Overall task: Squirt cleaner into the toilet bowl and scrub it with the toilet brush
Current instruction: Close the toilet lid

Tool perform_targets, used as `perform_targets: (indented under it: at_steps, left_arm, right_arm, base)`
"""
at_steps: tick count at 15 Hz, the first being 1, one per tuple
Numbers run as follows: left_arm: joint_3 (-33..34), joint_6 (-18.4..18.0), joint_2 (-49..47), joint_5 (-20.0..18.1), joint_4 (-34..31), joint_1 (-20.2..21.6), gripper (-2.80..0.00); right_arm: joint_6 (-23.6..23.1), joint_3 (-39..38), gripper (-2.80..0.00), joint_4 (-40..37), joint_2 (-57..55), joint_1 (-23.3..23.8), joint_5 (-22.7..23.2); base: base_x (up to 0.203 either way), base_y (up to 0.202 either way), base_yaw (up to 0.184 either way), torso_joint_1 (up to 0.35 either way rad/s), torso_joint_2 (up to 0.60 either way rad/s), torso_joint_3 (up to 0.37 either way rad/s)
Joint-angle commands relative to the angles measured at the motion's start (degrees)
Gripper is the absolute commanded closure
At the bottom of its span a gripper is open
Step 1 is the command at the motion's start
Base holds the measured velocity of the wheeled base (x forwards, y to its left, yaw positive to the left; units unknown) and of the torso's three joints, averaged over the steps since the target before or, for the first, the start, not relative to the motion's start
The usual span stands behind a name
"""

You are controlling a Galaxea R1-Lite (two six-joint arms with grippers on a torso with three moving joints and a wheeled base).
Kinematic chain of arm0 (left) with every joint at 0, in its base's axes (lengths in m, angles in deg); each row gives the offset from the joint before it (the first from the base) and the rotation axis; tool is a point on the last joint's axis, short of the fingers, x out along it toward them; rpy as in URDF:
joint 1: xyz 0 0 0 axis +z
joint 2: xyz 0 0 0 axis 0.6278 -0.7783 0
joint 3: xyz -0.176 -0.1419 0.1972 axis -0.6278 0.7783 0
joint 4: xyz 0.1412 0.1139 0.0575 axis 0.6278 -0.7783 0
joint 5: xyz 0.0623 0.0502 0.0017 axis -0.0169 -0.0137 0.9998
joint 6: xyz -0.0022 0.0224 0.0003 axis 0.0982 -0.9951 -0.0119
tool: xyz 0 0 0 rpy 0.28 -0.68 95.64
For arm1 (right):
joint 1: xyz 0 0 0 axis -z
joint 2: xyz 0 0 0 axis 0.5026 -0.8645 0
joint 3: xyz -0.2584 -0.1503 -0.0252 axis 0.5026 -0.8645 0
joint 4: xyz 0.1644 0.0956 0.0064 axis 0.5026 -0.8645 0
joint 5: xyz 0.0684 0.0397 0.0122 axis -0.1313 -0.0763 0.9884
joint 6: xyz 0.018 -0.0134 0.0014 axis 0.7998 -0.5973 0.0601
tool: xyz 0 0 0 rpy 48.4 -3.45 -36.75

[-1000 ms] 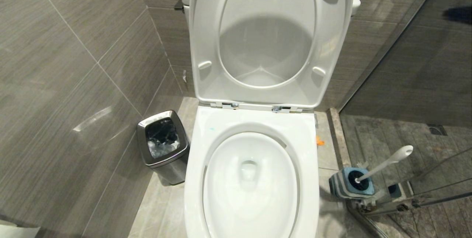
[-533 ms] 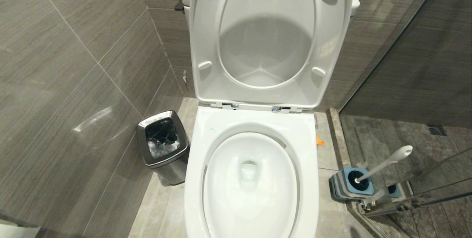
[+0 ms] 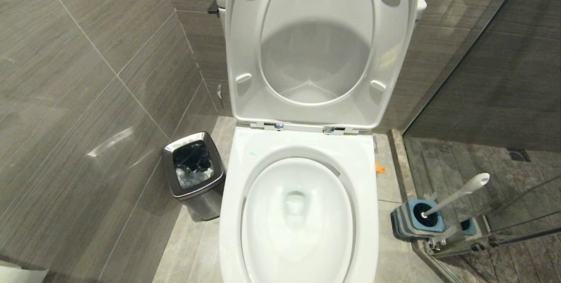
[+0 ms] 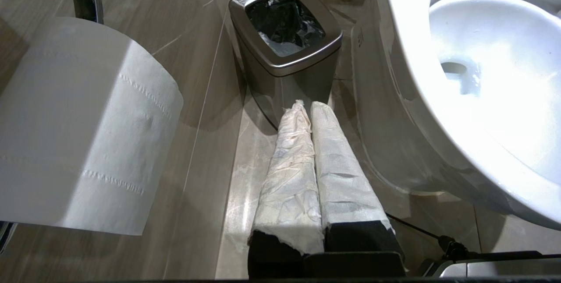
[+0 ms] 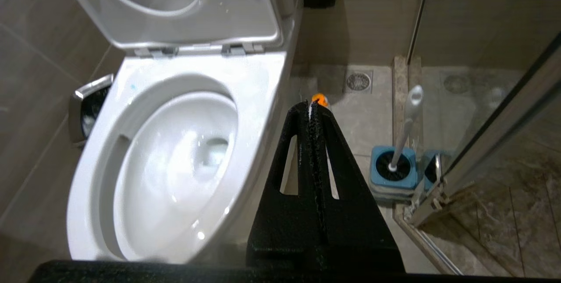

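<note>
Both hands are closed on nothing: the right hand (image 5: pixel 312 107) has its black fingers pressed together, pointing at the floor between the toilet and the brush holder, and the left hand (image 4: pixel 305 107), its fingers wrapped in white tissue, is shut low beside the steel bin (image 4: pixel 285 33); neither shows in the head view. Filling the centre of the head frame, the toilet bowl (image 3: pixel 368 213) stands with its seat and lid (image 3: pixel 315 46) raised against the grey tiled wall (image 3: pixel 79 77). Water sits in the bottom of the basin. At lower left of the bowl the bin, lined with a black bag, stands on the floor. A toilet paper roll (image 4: pixel 79 125) fills the left of the left wrist view. At lower right of the head frame the toilet brush (image 3: pixel 458 195) sits in its blue-and-grey holder (image 3: pixel 416 221), handle leaning right, beside a glass partition. A small teal spot of cleaner (image 3: pixel 252 153) marks the rim at the bowl's upper left.
</note>
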State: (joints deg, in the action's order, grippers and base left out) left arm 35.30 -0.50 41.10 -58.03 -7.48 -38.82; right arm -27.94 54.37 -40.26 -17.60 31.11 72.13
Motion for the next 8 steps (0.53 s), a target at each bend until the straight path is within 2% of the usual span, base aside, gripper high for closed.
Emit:
perform_targets:
  at_steps: [1, 4, 6, 8]
  left_arm:
    - [0.0, 0.0, -0.1, 0.0, 0.0, 0.0, 0.0]
    - [0.0, 0.0, -0.1, 0.0, 0.0, 0.0, 0.0]
    - [0.0, 0.0, -0.1, 0.0, 0.0, 0.0, 0.0]
    - [0.0, 0.1, -0.1, 0.1, 0.0, 0.0, 0.0]
  right_arm:
    - [-1.8, -5.8, 0.0, -1.4, 8.7, -0.6, 0.1]
    - [-7.8, -16.0, 0.0, 0.4, 12.7, -0.7, -0.4]
    - [-12.1, -22.5, 0.0, 4.7, 12.8, -0.8, -1.0]
    - [-15.4, -27.7, 0.0, 11.9, 12.8, -0.8, -3.8]
  base:
    - [0.0, 0.0, 0.0, 0.0, 0.0, 0.0]
    - [0.0, 0.0, 0.0, 0.0, 0.0, 0.0]
    - [0.0, 0.0, 0.0, 0.0, 0.0, 0.0]
    - [0.0, 0.0, 0.0, 0.0, 0.0, 0.0]
